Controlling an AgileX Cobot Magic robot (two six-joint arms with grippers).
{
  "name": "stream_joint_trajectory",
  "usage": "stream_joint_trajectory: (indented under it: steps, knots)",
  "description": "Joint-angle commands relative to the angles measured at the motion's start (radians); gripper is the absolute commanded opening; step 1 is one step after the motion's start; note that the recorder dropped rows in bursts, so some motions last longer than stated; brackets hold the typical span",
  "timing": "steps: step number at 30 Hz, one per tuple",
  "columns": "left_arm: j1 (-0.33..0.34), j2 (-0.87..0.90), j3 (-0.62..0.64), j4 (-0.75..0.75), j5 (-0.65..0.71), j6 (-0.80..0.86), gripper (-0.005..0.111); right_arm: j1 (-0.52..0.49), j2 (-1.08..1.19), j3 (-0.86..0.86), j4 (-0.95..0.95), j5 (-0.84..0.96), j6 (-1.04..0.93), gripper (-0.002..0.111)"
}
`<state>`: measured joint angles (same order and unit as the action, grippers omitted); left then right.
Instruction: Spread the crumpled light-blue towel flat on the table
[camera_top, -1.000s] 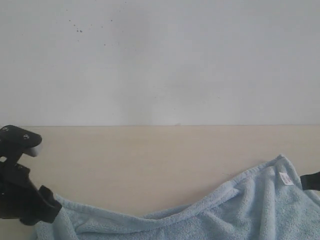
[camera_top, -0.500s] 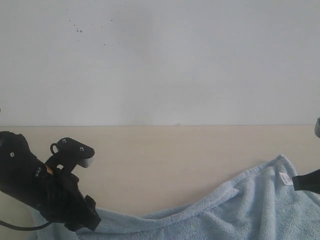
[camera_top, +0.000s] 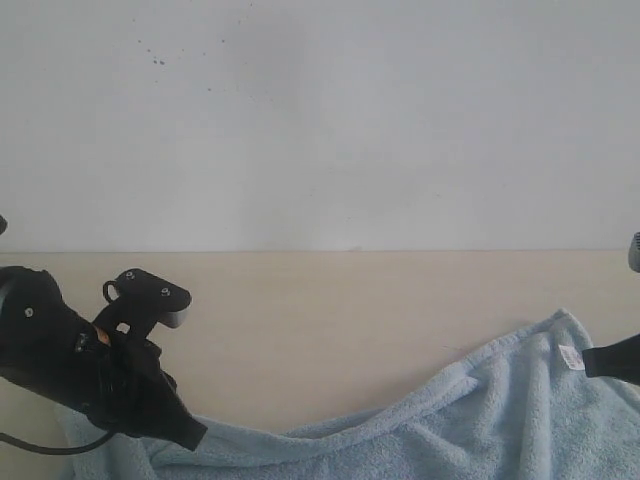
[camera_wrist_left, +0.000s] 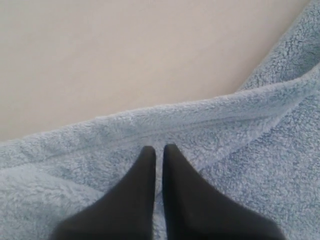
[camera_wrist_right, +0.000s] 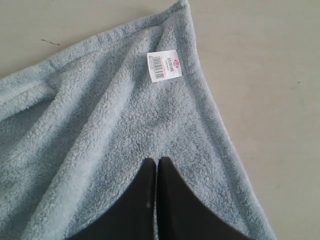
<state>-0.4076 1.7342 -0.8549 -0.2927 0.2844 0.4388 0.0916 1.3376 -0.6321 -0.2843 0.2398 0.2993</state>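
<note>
The light-blue towel (camera_top: 480, 420) lies rumpled along the near edge of the exterior view on the beige table (camera_top: 350, 310), with its white tag (camera_top: 571, 357) near the raised right corner. My left gripper (camera_top: 195, 438) has its tips down on the towel's left hem. In the left wrist view its fingers (camera_wrist_left: 159, 147) are pressed together on a ridge of the towel (camera_wrist_left: 240, 150), with fluff in the thin gap. My right gripper (camera_wrist_right: 156, 160) is shut, its tips hovering above the towel (camera_wrist_right: 100, 125) short of the tag (camera_wrist_right: 165, 66).
A white-grey wall (camera_top: 320, 120) rises behind the table's far edge. Bare tabletop (camera_wrist_left: 125, 50) stretches beyond the towel's hem, and more of it (camera_wrist_right: 270, 75) lies past the tagged corner. A black cable (camera_top: 40, 445) trails from the left arm.
My left arm has swung in from the left edge toward the right along the towel's hem, and its jaws have closed on the cloth. The right gripper has barely shifted.
</note>
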Motion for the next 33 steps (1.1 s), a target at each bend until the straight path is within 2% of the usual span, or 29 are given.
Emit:
stream_joint_trajectory:
  steps: [1,9,15,26,33]
  knots:
    - [-0.009,0.001,-0.006,0.001,-0.03,-0.008,0.004,-0.002,0.003,0.003,-0.001,-0.011,0.004,0.0]
    - [-0.009,0.078,-0.006,0.0,-0.02,-0.032,0.004,-0.002,0.003,0.003,0.012,-0.011,0.007,0.0]
    - [-0.009,0.123,-0.006,0.0,-0.071,-0.046,0.004,-0.002,0.003,0.003,0.012,-0.011,0.007,0.0]
    - [0.048,0.197,-0.009,-0.001,-0.195,-0.05,0.004,-0.002,0.003,0.003,0.016,-0.028,0.016,0.0]
    - [0.048,0.274,-0.15,-0.002,-0.193,-0.05,0.004,-0.002,0.003,0.003,0.022,-0.039,0.016,0.0]
